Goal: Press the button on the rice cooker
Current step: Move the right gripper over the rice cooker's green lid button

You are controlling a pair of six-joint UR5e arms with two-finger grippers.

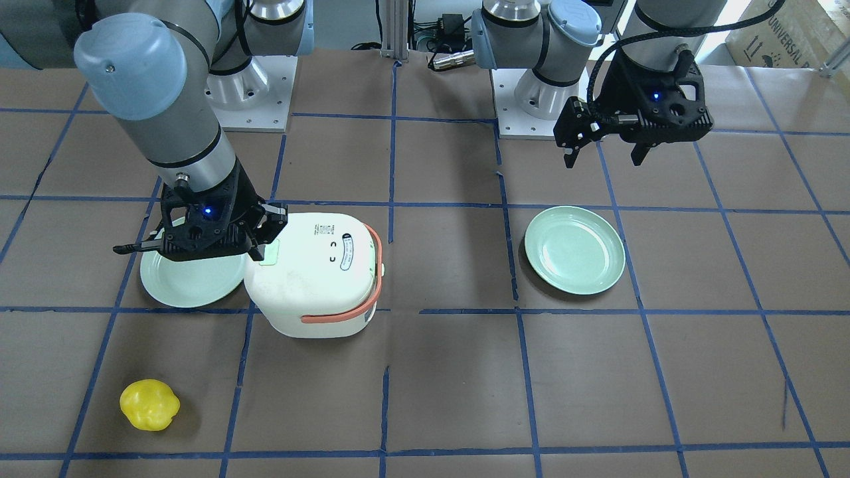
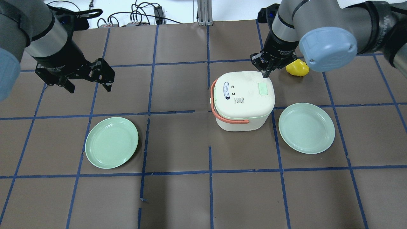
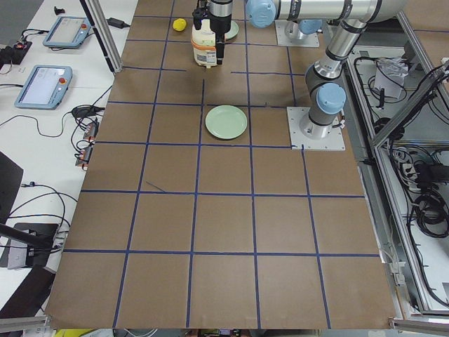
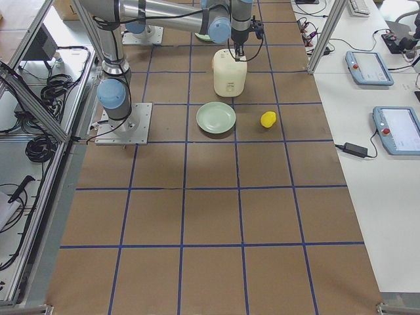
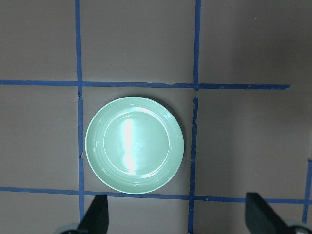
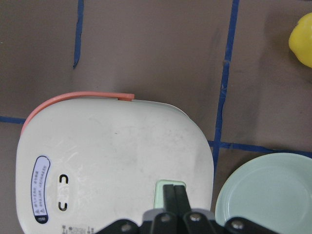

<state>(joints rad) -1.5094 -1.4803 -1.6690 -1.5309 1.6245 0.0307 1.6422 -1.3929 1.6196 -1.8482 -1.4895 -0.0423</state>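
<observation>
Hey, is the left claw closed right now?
No, the left wrist view shows the left claw with its fingertips far apart, near a green plate.

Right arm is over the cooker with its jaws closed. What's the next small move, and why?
Probably ease the right gripper straight down. Its jaws are shut into a single tip, and the wrist view shows that tip lined up over the green button near the edge of the rice cooker lid. I cannot tell whether it is touching yet, so go slowly.
</observation>
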